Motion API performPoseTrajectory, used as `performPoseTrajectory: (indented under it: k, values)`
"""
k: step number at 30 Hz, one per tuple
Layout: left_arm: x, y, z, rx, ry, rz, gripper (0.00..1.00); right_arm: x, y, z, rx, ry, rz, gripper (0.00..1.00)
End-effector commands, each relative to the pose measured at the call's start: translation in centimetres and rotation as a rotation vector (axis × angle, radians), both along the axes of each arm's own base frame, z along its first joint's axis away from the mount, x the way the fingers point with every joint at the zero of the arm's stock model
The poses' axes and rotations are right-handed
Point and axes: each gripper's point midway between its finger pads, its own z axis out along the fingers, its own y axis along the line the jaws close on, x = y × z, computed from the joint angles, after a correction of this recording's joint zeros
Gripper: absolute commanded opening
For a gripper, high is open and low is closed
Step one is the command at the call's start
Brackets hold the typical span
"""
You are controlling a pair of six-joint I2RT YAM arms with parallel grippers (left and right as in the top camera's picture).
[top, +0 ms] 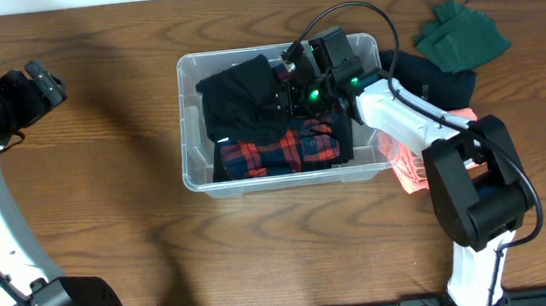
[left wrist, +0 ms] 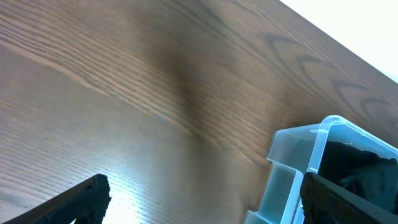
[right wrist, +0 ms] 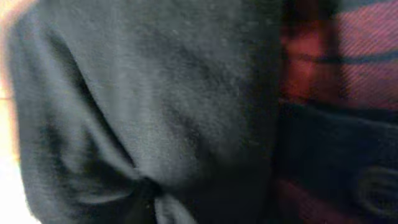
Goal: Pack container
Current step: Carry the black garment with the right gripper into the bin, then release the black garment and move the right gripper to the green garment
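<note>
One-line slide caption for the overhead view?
Right gripper reaches into the clear container, onto a black garment atop red plaid cloth; green cloth lies outside.

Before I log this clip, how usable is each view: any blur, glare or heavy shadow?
Overhead: sharp, evenly lit, soft shadows on the table at left. Left wrist: dark shadow band across the table, glare at lower left, top right corner blown out white. Right wrist: too close and blurred; black cloth fills most of it, red plaid cloth at right.
</note>
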Motion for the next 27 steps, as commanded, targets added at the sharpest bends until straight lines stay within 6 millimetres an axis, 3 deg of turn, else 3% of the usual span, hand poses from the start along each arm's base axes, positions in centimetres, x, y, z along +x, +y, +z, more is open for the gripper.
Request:
performPoseTrajectory:
  k: [1, 4, 9, 12, 16, 20, 23, 27]
  values:
    - [-0.1, 0.1, -0.1, -0.003, 0.003, 0.009, 0.98, 2.2, -3.2, 0.8, -0.097, -0.083, -0.1, 0.48]
    - [-0.1, 0.1, -0.1, -0.003, 0.003, 0.009, 0.98, 2.9, -4.6, 4.6, -0.055, -0.149, -0.126, 0.61]
    - [-0.1, 0.1, -0.1, -0.003, 0.003, 0.009, 0.98, 2.6, -7.1, 12.9, 0.007, -0.325, -0.137, 0.66]
    - [-0.1, 0.1, -0.1, -0.003, 0.003, 0.009, 0.98, 3.1, -11.1, 16.6, -0.037, -0.417, -0.242, 0.73]
    - [-0.1, 0.1, -0.1, -0.003, 0.003, 0.009, 0.98, 4.1, -19.6, 20.0, -0.116, -0.509, -0.43, 0.82]
    - [-0.1, 0.1, -0.1, -0.003, 0.003, 0.009, 0.98, 4.6, -29.1, 19.5, -0.176, -0.466, -0.626, 0.85]
    - [-0.1, 0.1, -0.1, -0.003, 0.004, 0.009, 0.98, 4.5, -36.0, 16.8, -0.219, -0.372, -0.768, 0.86]
    - [-0.1, 0.1, -0.1, -0.003, 0.003, 0.009, 0.98, 4.1, -43.0, 12.2, -0.25, -0.244, -0.904, 0.86]
